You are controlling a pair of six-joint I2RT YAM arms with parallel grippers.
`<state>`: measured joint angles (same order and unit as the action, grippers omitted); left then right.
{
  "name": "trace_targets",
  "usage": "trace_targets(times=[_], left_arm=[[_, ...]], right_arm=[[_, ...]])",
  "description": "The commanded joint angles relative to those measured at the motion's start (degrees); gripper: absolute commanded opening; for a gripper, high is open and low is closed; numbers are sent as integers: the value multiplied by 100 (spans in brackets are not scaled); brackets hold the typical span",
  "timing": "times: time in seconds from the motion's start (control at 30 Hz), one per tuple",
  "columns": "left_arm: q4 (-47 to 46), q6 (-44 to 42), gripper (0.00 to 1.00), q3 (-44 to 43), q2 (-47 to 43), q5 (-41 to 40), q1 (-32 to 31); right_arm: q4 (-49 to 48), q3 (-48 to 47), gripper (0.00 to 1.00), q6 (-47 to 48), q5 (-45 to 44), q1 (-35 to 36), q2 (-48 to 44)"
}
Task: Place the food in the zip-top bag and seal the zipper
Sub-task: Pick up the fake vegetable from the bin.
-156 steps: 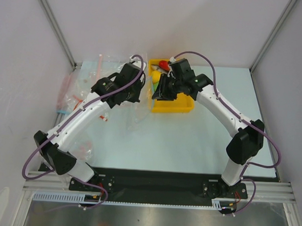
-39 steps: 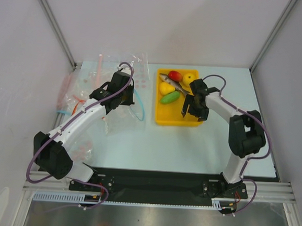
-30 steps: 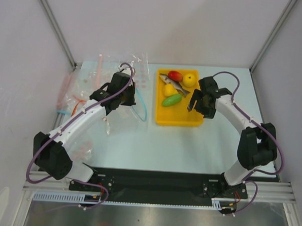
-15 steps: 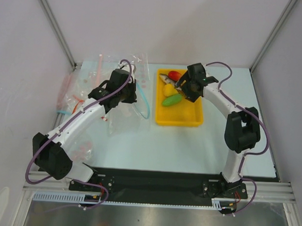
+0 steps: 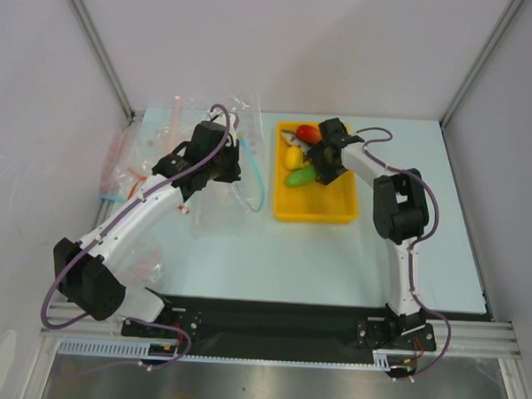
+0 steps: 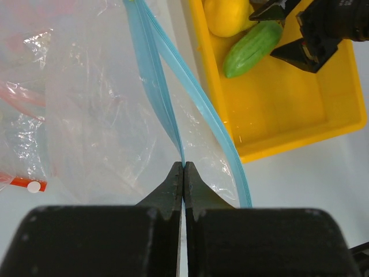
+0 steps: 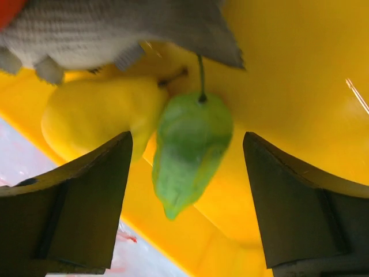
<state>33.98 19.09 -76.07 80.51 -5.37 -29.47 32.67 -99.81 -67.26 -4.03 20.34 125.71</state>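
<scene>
Between the left gripper's (image 6: 183, 171) fingertips sits the teal zipper (image 6: 151, 86) of the zip-top bag (image 6: 98, 121). Jaws are pinched fully together on 1 lip of the strip. The other lip curves off just right of the tips, so the mouth gapes ahead of the fingers. Clear film lies crinkled ahead and to the left. Other clear bags with red strips (image 6: 23, 98) lie further left.

Right gripper (image 7: 185, 173) has its jaws spread wide, holding nothing. The green vegetable (image 7: 190, 144) lies dead centre between the 2 fingers, with a clear gap on each side. The yellow fruit (image 7: 92, 115) touches the vegetable near its stem end, ahead of 1 finger. The grey fish (image 7: 127, 29) lies just beyond both. All 3 sit in the yellow tray (image 7: 288, 69).

Top view: the right gripper is low over the tray's far half, the red fruit (image 5: 309, 133) just beyond it, vegetable and yellow fruit at its left side. The left gripper is just left of the tray, the zipper arcing between them. Bag and tray rest on the table (image 5: 334, 255) — no food in the bag.
</scene>
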Motion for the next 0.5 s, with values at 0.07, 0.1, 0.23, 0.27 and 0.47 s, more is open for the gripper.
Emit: trace_targets(times=[0.07,0.1,0.23,0.27,0.47], left_arm=[[-110,60,0,58,-334,-70,-41],[-102,51,0,58,-326,-70,-32],[-137,-54,0,31,-282,-140,-32],[-137,-81,0,-21,-255,-140,-32],[-41,-265,0,-408,140,9,-32]], right_arm=[[161,-610,70,-120,-63,-30,393],[170,-540,64,-155,-63,-30,384],[135,-364,44,-7,-238,14,139],[135,-338,42,72,-343,5,-1],[-339,23,28,958,32,-47,-783]])
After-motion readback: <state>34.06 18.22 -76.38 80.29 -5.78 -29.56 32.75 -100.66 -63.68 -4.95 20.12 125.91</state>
